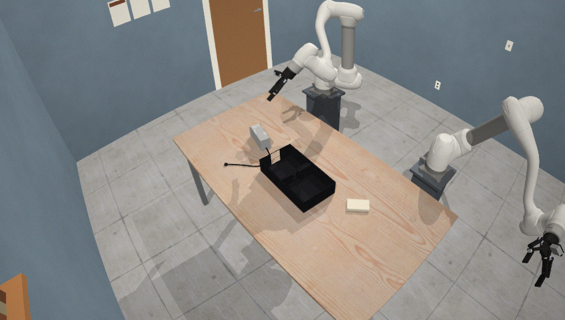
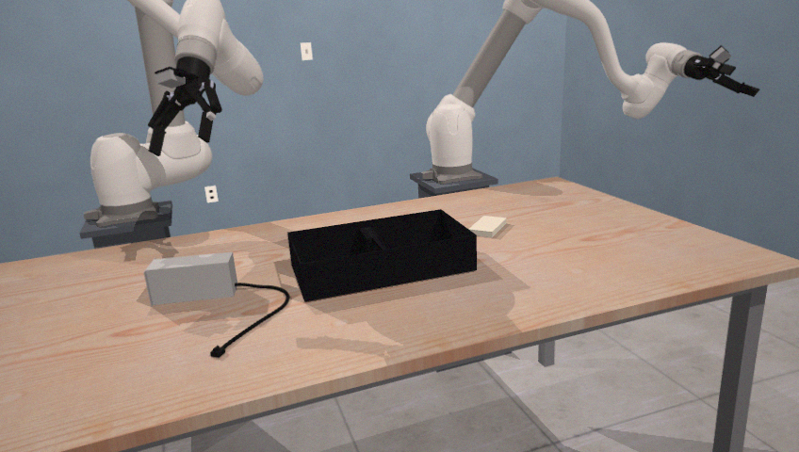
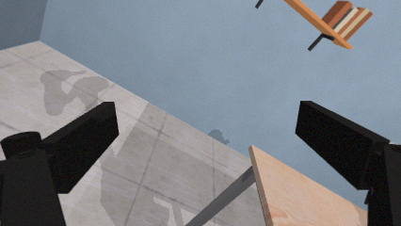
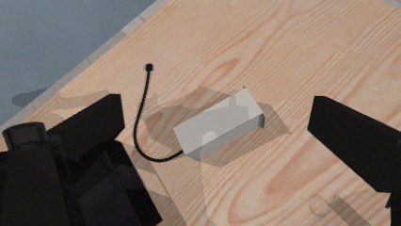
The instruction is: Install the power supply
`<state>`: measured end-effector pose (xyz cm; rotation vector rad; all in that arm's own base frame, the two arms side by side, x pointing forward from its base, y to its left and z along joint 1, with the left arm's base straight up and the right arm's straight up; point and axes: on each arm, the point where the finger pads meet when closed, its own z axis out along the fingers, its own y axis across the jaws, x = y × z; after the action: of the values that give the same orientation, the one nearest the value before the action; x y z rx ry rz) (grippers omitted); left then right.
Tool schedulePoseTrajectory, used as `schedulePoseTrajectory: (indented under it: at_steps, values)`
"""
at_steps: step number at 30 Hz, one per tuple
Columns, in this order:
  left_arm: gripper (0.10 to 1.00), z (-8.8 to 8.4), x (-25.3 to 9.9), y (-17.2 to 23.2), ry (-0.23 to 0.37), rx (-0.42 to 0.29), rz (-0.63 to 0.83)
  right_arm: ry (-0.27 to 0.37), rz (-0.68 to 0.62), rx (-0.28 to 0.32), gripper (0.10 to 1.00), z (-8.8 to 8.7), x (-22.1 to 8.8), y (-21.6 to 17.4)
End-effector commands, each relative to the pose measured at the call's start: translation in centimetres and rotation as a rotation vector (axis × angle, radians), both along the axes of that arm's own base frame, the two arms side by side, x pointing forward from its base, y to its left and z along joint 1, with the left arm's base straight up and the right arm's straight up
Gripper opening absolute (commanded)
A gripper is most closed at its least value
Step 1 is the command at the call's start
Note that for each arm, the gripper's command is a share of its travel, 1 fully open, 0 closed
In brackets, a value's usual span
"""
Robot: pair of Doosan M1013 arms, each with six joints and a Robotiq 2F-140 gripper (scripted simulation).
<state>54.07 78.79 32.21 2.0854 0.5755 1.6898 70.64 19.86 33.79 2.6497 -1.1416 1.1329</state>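
The grey power supply [image 1: 259, 137] [image 2: 190, 280] [image 4: 216, 122] rests on the table outside the black case [image 1: 285, 190] [image 2: 392, 271]. Its cable end faces the case's slotted rear panel; its end plate [image 4: 262, 121] faces away. The black cable [image 2: 287, 296] [image 4: 136, 134] curves over the table to the plug [image 1: 226, 164] [image 2: 217, 351] [image 4: 149, 67], outside the case. The case lies flat; its inner wall's opening is too dark to make out. My right gripper [image 2: 180, 143] [image 4: 216, 112] is open and empty, high above the supply. My left gripper [image 1: 532, 272] [image 3: 207, 118] is open and empty, beyond the table's end.
A cream block [image 1: 358, 205] [image 2: 489, 225] lies on the table [image 1: 336, 257] [image 2: 644, 251] beyond the end of the case opposite the supply, apart from it. The plug lies towards the table's long edge away from the arm bases.
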Motion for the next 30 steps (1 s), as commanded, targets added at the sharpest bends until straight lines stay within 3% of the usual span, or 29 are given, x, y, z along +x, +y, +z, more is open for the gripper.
schedulePoseTrajectory:
  at_steps: [1,14,30]
  values:
    - [1.000,0.1,-1.4,1.0,-0.001,0.001,0.018,-0.001,0.000,0.001,1.000,0.1,0.0,0.0]
    - [1.000,0.1,-9.6,5.8,0.000,0.001,0.117,-0.001,0.000,0.001,1.000,0.1,0.0,0.0]
    - [1.000,0.1,-16.7,9.2,0.000,0.001,0.199,-0.001,0.000,0.001,1.000,0.1,0.0,0.0]
